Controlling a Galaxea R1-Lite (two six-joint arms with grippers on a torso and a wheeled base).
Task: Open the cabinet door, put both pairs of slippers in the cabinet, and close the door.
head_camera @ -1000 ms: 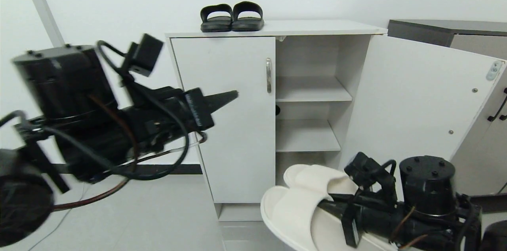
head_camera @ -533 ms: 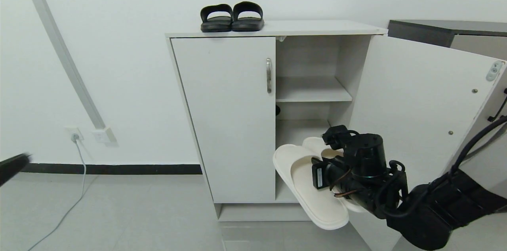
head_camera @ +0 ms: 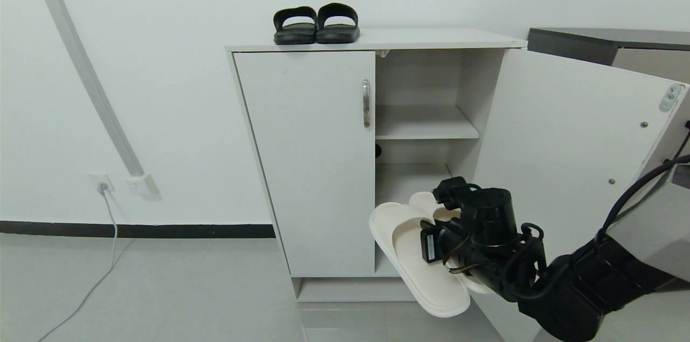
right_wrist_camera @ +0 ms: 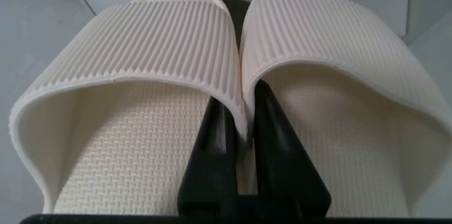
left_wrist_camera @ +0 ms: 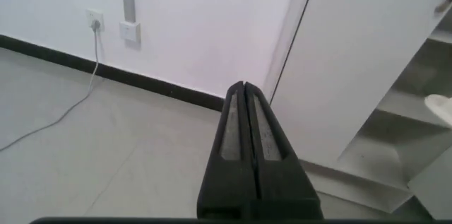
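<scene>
While right claw (right_wrist_camera: 244, 121) pinches both, white slippers (right_wrist_camera: 141, 61) flank it.

Nothing is reading legibly anywhere. A small dark tag (head_camera: 430, 246) on the right arm (head_camera: 566, 288) is carrying pale print, but it is showing too small to make out.
</scene>
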